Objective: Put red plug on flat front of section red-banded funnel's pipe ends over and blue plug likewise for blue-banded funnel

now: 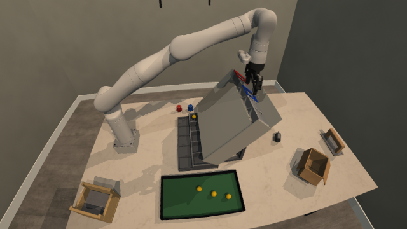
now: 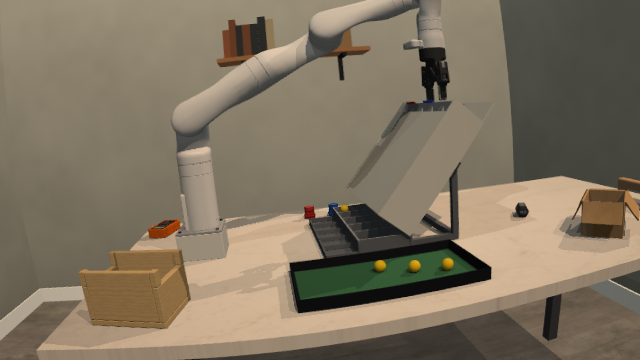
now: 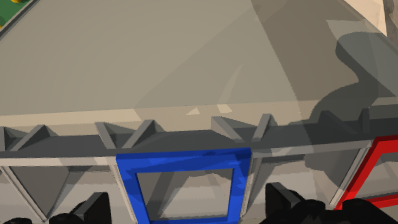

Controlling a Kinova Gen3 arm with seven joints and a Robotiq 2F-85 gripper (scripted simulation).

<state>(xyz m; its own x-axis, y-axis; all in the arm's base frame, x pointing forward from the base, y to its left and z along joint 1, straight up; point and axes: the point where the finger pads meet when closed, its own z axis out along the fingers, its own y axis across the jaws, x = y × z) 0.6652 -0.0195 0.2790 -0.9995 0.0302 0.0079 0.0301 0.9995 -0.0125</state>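
My gripper [image 1: 252, 87] [image 2: 436, 97] [image 3: 187, 206] is open and empty, just above the blue-banded funnel [image 3: 185, 160] at the top of the tilted cover [image 1: 226, 121] [image 3: 125, 60]. The red-banded funnel [image 3: 385, 146] is right of it in the wrist view. The red plug [image 1: 179, 108] [image 2: 309, 212] and blue plug [image 1: 190, 107] [image 2: 333, 209] stand behind the sectioned base. One yellow marble [image 1: 194, 116] [image 2: 344, 208] lies in its rearmost inner section, and three marbles [image 1: 199, 189] [image 1: 213, 193] [image 1: 228, 196] lie in the green tray [image 1: 161, 197]. The cover hides the pipes.
A wooden crate [image 1: 114, 207] [image 2: 120, 295] stands at the front left. A cardboard box [image 1: 306, 172] [image 2: 602, 212] and a small black object [image 1: 278, 137] [image 2: 521, 209] are on the right. An orange device [image 2: 164, 228] lies beside the arm's base.
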